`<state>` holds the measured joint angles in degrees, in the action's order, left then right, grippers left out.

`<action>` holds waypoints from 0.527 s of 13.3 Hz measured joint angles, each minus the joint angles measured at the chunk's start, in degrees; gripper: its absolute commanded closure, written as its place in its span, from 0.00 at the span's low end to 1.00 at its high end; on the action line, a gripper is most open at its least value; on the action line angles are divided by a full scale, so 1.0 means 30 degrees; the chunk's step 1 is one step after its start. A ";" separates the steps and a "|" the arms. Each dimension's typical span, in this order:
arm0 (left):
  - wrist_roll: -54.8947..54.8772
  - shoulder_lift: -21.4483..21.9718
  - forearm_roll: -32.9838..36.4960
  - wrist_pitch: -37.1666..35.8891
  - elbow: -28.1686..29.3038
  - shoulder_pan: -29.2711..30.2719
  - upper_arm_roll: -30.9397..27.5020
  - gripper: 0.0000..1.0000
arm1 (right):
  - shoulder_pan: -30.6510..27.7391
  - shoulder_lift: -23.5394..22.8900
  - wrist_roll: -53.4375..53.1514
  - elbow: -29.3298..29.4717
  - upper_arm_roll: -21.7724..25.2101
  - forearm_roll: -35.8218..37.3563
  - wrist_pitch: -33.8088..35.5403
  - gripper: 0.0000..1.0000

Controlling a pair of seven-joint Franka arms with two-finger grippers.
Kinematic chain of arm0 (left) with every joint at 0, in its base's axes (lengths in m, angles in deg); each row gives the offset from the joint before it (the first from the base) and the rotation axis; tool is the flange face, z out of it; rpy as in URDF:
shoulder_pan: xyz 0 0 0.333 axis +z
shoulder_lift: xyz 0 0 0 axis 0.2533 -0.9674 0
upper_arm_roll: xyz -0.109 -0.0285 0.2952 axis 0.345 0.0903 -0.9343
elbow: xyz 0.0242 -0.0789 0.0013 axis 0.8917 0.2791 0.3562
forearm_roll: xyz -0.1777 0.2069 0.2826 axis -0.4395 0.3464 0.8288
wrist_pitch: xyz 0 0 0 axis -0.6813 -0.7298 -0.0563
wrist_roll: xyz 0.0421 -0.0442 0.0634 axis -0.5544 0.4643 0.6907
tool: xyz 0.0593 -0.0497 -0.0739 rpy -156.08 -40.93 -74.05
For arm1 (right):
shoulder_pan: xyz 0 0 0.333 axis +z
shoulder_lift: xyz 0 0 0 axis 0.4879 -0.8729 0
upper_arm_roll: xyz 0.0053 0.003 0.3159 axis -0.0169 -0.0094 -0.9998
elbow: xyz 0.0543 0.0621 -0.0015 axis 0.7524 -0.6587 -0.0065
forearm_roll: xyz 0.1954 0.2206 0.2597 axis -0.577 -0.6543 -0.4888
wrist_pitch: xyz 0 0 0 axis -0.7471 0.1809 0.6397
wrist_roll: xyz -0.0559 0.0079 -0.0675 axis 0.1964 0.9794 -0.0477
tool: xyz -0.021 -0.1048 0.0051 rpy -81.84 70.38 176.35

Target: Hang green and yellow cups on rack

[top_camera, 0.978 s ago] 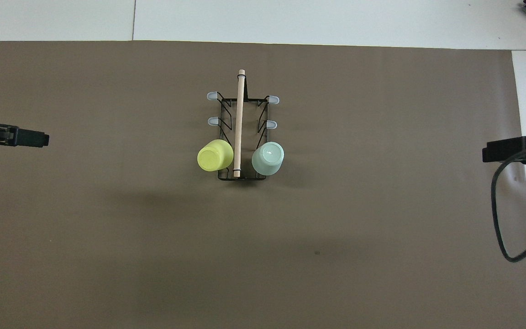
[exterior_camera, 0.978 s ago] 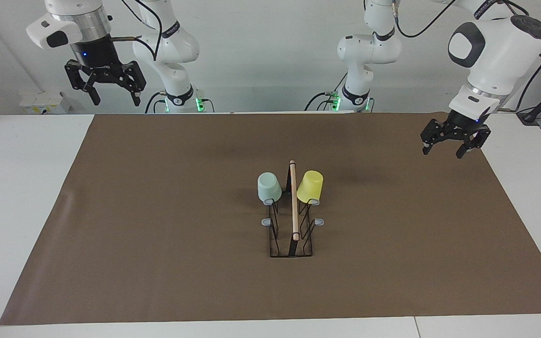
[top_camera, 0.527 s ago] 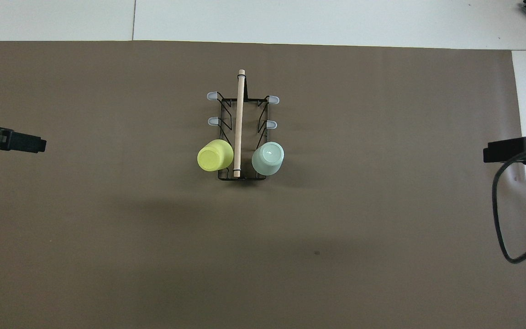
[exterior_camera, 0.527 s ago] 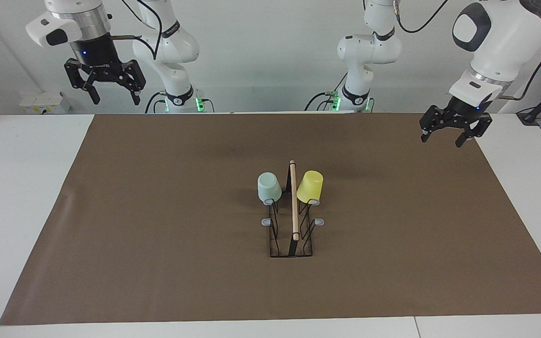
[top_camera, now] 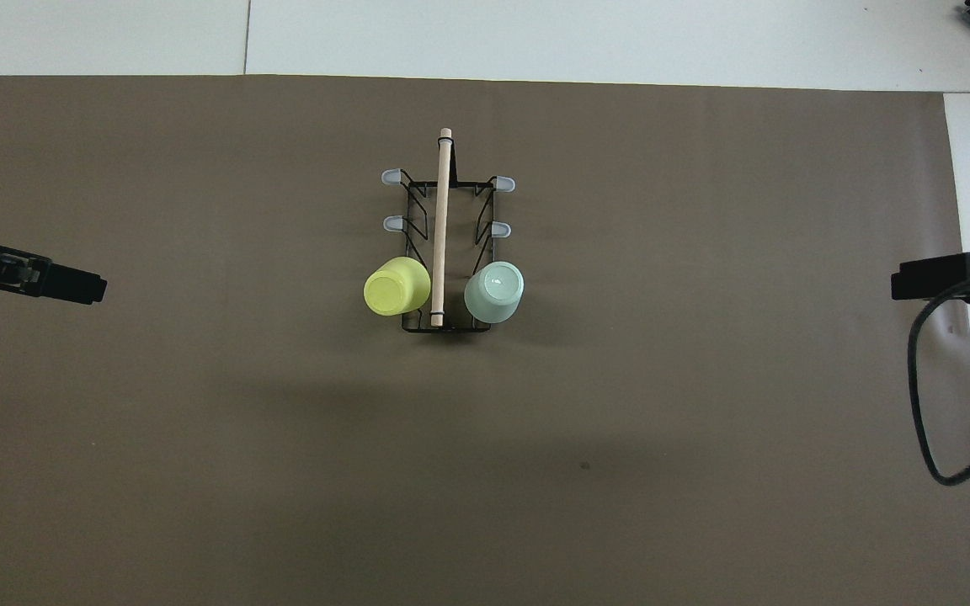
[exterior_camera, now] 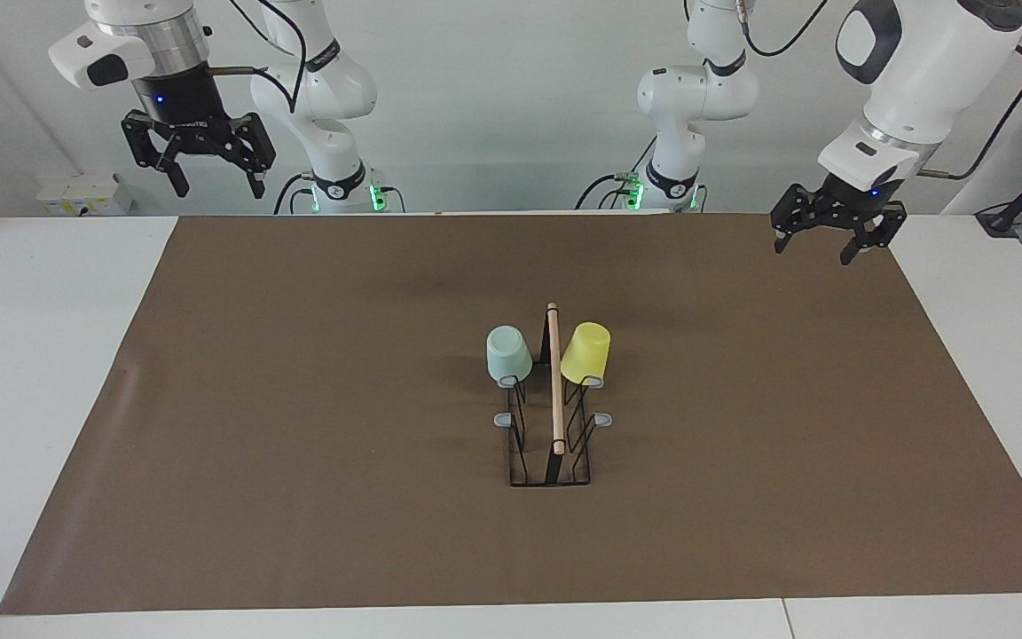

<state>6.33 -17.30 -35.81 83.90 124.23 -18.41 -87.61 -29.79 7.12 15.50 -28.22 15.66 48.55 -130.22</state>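
A robotics lab: two white arms (exterior_camera: 325,98) bolted at a white table (exterior_camera: 50,355) against bare walls, cables trailing.

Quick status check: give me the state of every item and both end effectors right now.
green cup: upside down, hung on a rack prong nearest the robots.
yellow cup: upside down, hung on the prong across the rod from it.
rack: upright on the brown mat; four prongs bare.
left end effector: open, holding nothing, raised over the mat's edge.
right end effector: open, holding nothing, raised high.
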 measured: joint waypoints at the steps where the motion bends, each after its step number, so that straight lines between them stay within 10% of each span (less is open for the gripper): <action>1: 0.0000 0.0001 0.0002 -0.0259 -0.0155 0.0331 0.0298 0.00 | 0.0000 0.0000 0.0000 -0.0001 0.0000 0.0000 0.0000 0.00; 7: 0.0221 -0.0004 0.0003 -0.0906 -0.0587 0.0604 0.0460 0.00 | 0.0000 0.0006 0.0000 -0.0007 0.0000 0.0000 0.0000 0.00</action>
<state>6.99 -17.31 -35.80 81.18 122.47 -16.59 -86.23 -29.79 7.14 15.50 -28.24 15.66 48.55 -130.22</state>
